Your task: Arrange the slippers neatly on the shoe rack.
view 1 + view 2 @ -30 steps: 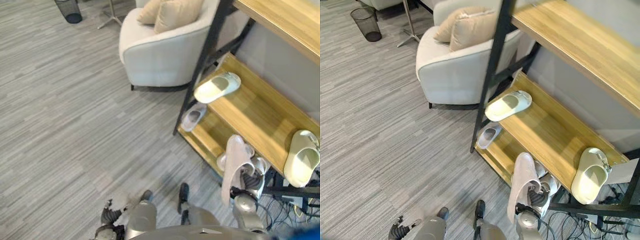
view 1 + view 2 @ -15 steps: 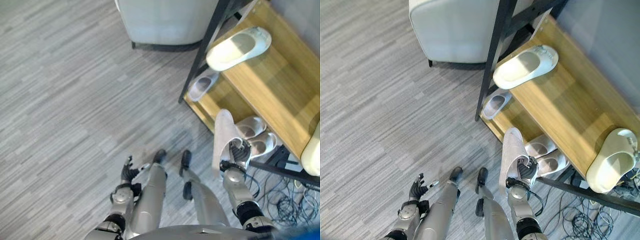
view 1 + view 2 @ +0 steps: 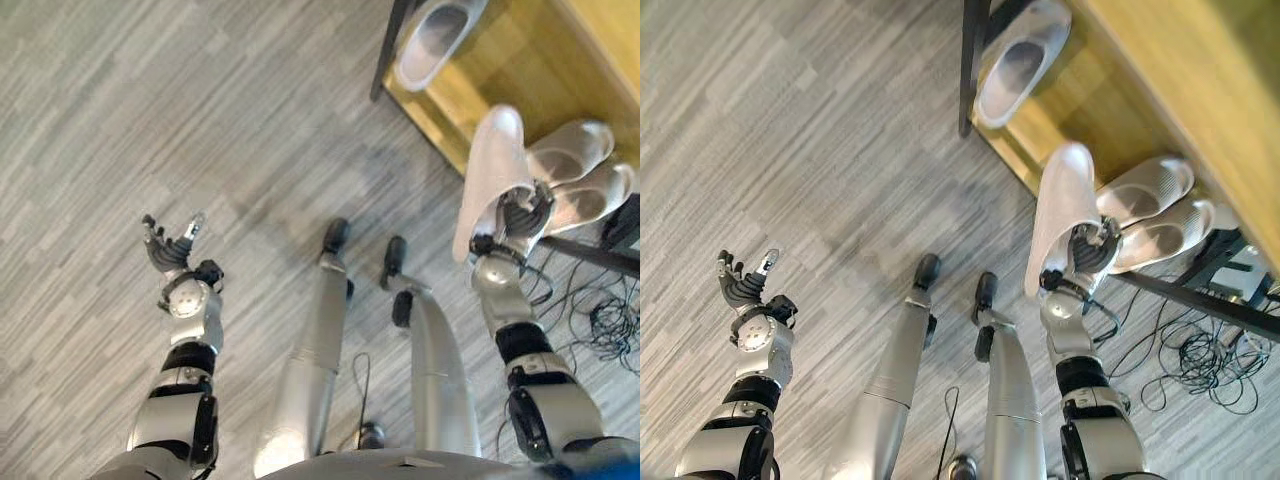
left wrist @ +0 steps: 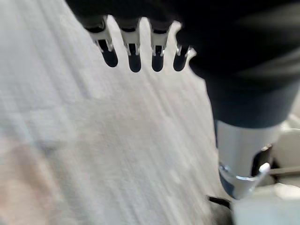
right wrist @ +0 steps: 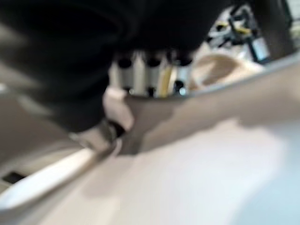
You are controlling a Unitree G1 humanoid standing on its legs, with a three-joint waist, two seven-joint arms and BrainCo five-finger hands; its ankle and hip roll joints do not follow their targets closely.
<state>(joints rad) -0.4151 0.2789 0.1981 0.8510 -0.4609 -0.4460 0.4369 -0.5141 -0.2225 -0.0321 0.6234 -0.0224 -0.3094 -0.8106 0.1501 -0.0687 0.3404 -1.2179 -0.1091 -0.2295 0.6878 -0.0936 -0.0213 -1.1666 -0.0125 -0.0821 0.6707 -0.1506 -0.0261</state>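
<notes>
My right hand (image 3: pixel 1086 252) is shut on a pale pink slipper (image 3: pixel 1060 212), held upright with its sole facing out, just in front of the rack's bottom shelf (image 3: pixel 1080 100). In the right wrist view the slipper (image 5: pixel 197 159) shows close past the fingers (image 5: pixel 150 75). A pair of pale slippers (image 3: pixel 1148 190) lies side by side on that low shelf right behind the held one. A grey slipper (image 3: pixel 1018 62) sits at the shelf's left end. My left hand (image 3: pixel 744 290) hangs open over the floor at the far left, holding nothing; its fingers (image 4: pixel 133 54) are straight.
The rack's black upright post (image 3: pixel 974 60) stands beside the grey slipper. A black crossbar (image 3: pixel 1200 305) runs low at the rack's right. A higher wooden shelf (image 3: pixel 1200 90) overhangs the bottom one. Grey striped flooring (image 3: pixel 200 110) spreads to the left.
The camera has tipped down, so the chair and upper shelves have left the picture. My left arm has lifted out to the left. The right hand keeps hold of the pink slipper.
</notes>
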